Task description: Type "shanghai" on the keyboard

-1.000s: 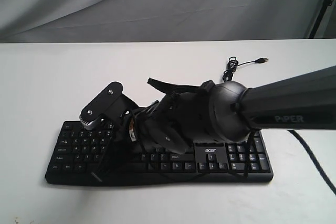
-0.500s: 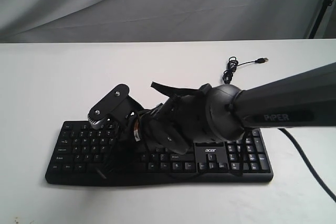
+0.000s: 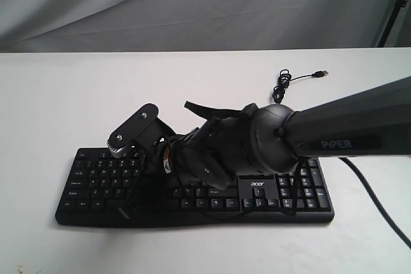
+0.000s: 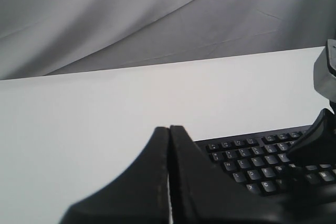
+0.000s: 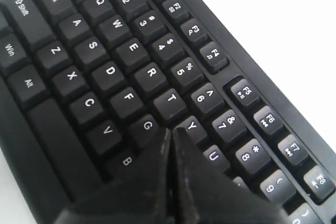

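Note:
The black keyboard (image 3: 96, 181) lies across the white table, its acer logo (image 3: 257, 184) showing below my right arm. My right gripper (image 3: 131, 206) reaches in from the right and points down onto the left half of the keys. In the right wrist view the right gripper (image 5: 170, 129) is shut, with its tips on the keyboard (image 5: 110, 72) between the G key (image 5: 147, 125) and the Y key (image 5: 191, 125); the key under them is hidden. My left gripper (image 4: 169, 128) is shut on nothing and stays off the keyboard's (image 4: 252, 156) left end.
The keyboard's thin cable (image 3: 282, 81) coils on the table behind it, the plug lying toward the right. My right arm (image 3: 347, 133) covers the middle keys. A grey cloth backdrop (image 3: 192, 4) hangs behind the table.
The right gripper and its wrist camera shifted a little to the right over the keys during the first half second, then held almost still.

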You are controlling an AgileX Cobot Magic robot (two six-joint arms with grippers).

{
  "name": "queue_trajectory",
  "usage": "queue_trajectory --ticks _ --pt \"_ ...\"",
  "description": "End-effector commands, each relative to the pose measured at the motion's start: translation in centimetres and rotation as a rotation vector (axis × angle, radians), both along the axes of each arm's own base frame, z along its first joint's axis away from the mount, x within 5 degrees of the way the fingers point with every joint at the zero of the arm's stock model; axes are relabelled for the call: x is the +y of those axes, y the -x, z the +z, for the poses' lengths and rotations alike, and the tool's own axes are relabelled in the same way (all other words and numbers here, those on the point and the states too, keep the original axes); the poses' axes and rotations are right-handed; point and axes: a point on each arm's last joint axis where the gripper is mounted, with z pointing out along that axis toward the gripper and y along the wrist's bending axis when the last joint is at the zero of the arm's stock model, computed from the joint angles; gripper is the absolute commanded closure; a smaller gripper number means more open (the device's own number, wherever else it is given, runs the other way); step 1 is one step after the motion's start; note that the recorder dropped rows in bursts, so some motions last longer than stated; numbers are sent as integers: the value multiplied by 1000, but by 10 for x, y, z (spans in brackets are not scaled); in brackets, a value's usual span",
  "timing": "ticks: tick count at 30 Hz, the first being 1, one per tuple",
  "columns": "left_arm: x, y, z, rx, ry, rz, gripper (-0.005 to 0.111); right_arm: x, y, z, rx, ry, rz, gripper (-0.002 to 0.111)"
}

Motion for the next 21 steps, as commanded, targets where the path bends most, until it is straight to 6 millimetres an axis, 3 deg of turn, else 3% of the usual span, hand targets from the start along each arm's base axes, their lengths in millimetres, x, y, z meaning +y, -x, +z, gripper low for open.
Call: queue_trajectory --ticks 1,3,12,18,21 --pt "0 0 -1 -4 3 -4 107 -1 0 -6 12 -2 -11 108" --pt "0 0 -1 -4 3 -4 107 0 0 -14 23 9 -12 108" --pt "0 0 -1 -4 3 -4 107 0 2 -13 25 15 -8 108" --pt "0 0 -1 -4 3 -4 107 2 1 2 6 -8 -6 108" --pt "0 0 -1 -4 3 -4 107 16 2 15 -17 -36 15 108"
